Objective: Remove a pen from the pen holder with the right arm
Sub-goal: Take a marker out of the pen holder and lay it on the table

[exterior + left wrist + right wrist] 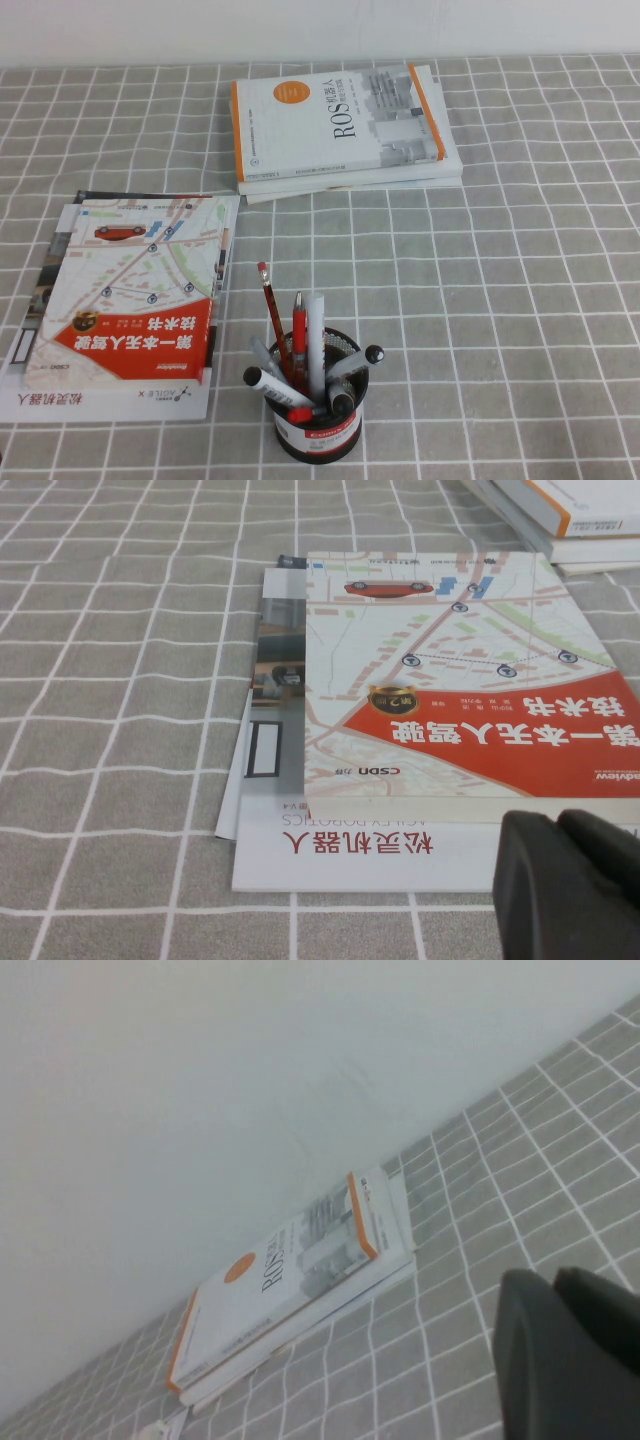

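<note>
Now pens (299, 335) in pen holder (318, 437); R tool (556, 1290) clenched, empty, facing ROS books (290, 1290); L tool (562, 830) by red book (450, 700), state unclear.

left hand (562, 832): held low, level, closed | right hand (556, 1288): raised, tilted upward, closed

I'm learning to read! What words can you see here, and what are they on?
"ROS": white book at the table's far side.
"第一本无人驾驶技术书": red map book, upside down.
"CSDN": same cover.
"松灵机器人": booklet under it.
Pen holder label: too blurred to read.
Left hand beside the booklet, right hand, shut, facing the white book: no writing.
</note>
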